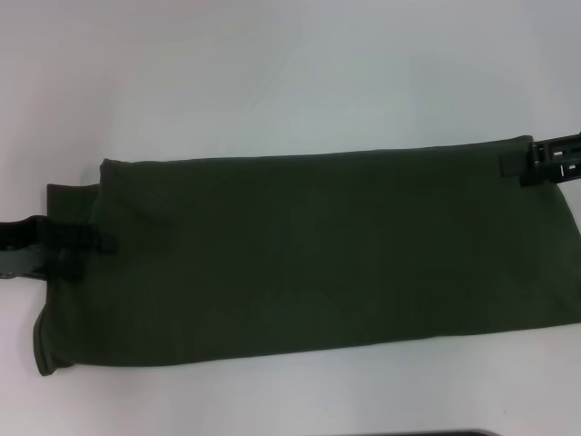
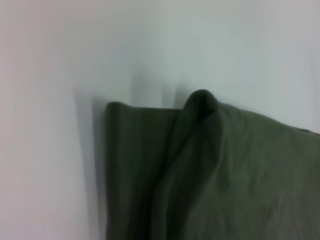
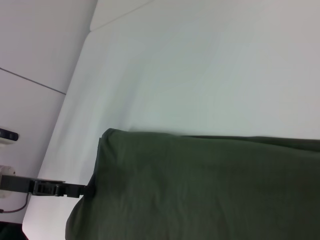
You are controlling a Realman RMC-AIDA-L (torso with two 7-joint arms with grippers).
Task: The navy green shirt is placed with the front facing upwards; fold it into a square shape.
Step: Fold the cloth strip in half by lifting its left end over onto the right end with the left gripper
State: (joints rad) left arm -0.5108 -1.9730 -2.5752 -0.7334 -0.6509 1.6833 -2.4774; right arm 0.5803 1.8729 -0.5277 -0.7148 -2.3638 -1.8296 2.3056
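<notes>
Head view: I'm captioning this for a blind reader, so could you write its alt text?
A navy green shirt, folded into a long plain band, lies across a white table. The left gripper is at its left end, and the right gripper is at its far right corner.

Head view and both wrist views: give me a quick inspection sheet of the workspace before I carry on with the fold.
Surface: white table, bare around the cloth.
Job's things: navy green shirt lies as a long folded band, plain side up, no lettering showing; a lower layer sticks out at its left end.
Clutter: nothing seen.
Grippers: left gripper at the shirt's left edge, a peak of cloth raised in the left wrist view; right gripper at the far right corner. Grip on either cannot be judged.
Cables: one thin lead beyond the table edge in the right wrist view.
Surroundings: pale wall beyond the table.
</notes>
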